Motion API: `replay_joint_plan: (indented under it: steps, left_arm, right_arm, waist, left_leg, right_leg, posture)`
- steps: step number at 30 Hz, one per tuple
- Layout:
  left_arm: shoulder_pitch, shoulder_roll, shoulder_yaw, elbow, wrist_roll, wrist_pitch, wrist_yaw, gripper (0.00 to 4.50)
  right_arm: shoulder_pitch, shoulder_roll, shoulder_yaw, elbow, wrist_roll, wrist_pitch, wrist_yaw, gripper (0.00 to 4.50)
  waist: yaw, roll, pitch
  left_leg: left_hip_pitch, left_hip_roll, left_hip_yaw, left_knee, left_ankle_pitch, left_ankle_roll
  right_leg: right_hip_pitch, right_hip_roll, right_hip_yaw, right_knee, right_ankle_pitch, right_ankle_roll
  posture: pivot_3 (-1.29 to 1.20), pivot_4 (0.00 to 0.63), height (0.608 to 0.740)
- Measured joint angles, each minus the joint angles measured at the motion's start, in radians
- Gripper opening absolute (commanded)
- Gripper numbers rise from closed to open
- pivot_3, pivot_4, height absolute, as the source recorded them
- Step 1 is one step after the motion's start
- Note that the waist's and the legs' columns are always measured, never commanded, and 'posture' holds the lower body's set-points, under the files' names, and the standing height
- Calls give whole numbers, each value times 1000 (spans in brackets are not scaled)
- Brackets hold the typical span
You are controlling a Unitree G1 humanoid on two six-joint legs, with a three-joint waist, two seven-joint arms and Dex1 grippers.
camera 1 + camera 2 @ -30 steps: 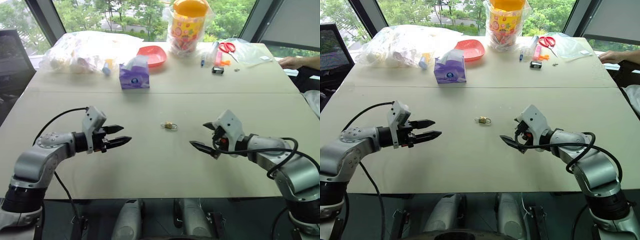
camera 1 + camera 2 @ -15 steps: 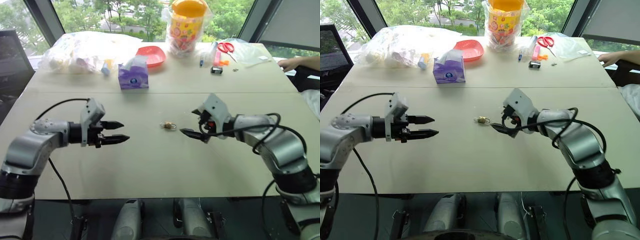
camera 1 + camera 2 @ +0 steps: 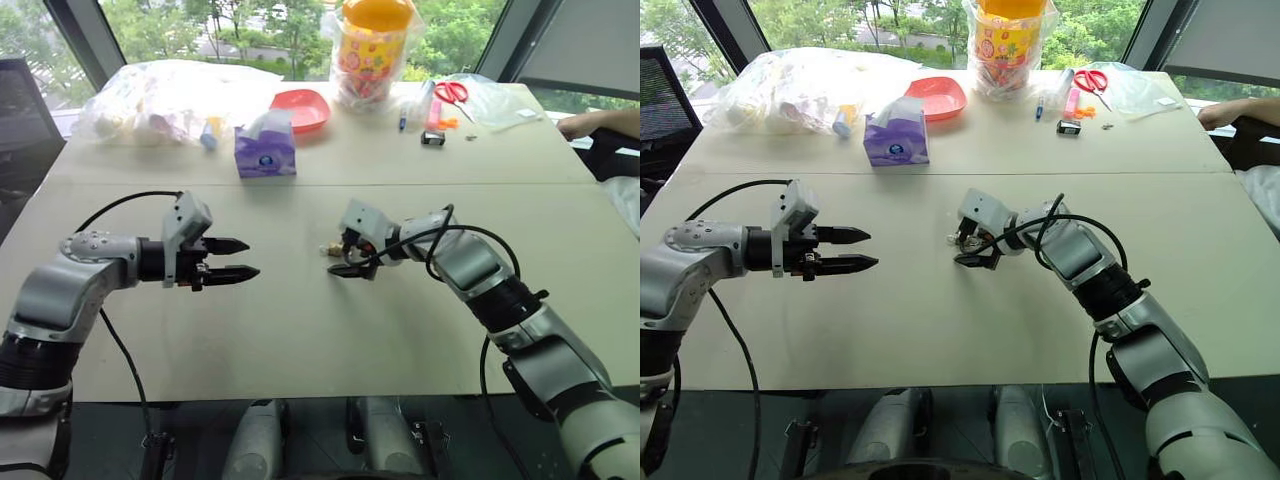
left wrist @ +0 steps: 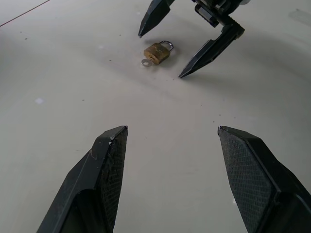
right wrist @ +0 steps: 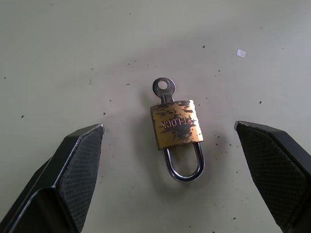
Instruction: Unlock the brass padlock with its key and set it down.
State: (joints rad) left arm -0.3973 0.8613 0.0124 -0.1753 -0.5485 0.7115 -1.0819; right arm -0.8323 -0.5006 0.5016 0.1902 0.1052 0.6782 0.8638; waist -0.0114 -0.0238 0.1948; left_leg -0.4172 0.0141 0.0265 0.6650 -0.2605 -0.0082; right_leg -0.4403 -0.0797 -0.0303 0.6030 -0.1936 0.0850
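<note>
A: Item one, the brass padlock [image 5: 176, 130]?
B: Lying flat on the bare bench [image 3: 300, 340], near its middle. Worn gold body, stamped lettering that reads roughly "YT-LOCK", though the scuffing makes the first letters uncertain. Silvery shackle [image 5: 183, 165] seated in the body. A small key [image 5: 164, 89] with a round holed bow stands out of the end opposite the shackle.

A: Right tool [image 3: 343, 258]?
B: Over the padlock, fingers spread wide, one black tip on each side of it, neither touching it.

A: Left tool [image 3: 236, 259]?
B: Well apart from the padlock, to its left, pointing toward it. Fingers parted, nothing between them.

A: Items beyond the padlock, at the far edge of the bench?
B: Purple tissue box [image 3: 266, 150], print too small to read. Red dish [image 3: 304, 108]. Clear bags of small goods [image 3: 170, 100]. Tall yellow-lidded tub [image 3: 378, 50] with a patterned wrap. Red-handled scissors [image 3: 455, 94] on a clear bag. A person's forearm [image 3: 602, 124] rests at the far right corner.
</note>
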Motion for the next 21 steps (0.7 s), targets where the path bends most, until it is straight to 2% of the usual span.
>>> replay_joint_plan:
  steps: [2,5,9,11,15,21]
  left_arm:
    - [9,-6,5,-14,0,0,16,3077]
    - [25,-14,7,-32,-4,0,29,3077]
    - [32,-18,11,-32,-5,0,44,3077]
    - [30,-33,16,-26,-8,0,50,3077]
    - [0,-89,16,52,-9,-5,58,3077]
    - [-116,-178,25,186,-53,7,41,3077]
  right_arm:
    - [-13,18,-5,37,-3,-5,21,4489]
    - [-21,33,-13,74,-7,-13,51,3660]
    - [-23,47,-13,91,-33,-37,67,1638]
    - [-22,55,-13,92,-46,-48,67,778]
    - [-7,65,-18,92,-81,-102,44,778]
    - [76,3,-71,-43,-130,-362,5,778]
  waist:
    - [-2,0,0]
    - [-3,0,0]
    - [-3,0,0]
    - [-3,0,0]
    - [-2,0,0]
    - [-1,0,0]
  left_leg:
    - [1,0,0,0,0,0]
    - [4,0,1,0,0,0]
    - [8,0,0,0,0,0]
    - [8,0,0,0,1,-1]
    - [9,0,0,2,1,-2]
    - [7,-1,0,2,2,-2]
  right_leg:
    - [0,0,0,2,0,0]
    - [0,0,1,7,0,0]
    - [2,0,1,10,-2,-3]
    - [2,0,1,10,-2,-3]
    - [3,0,1,11,-2,-3]
    - [3,0,1,10,0,1]
  posture:
    - [0,150,740]
    - [0,150,740]
    - [0,150,740]
    - [0,150,740]
    - [0,150,740]
    - [0,150,740]
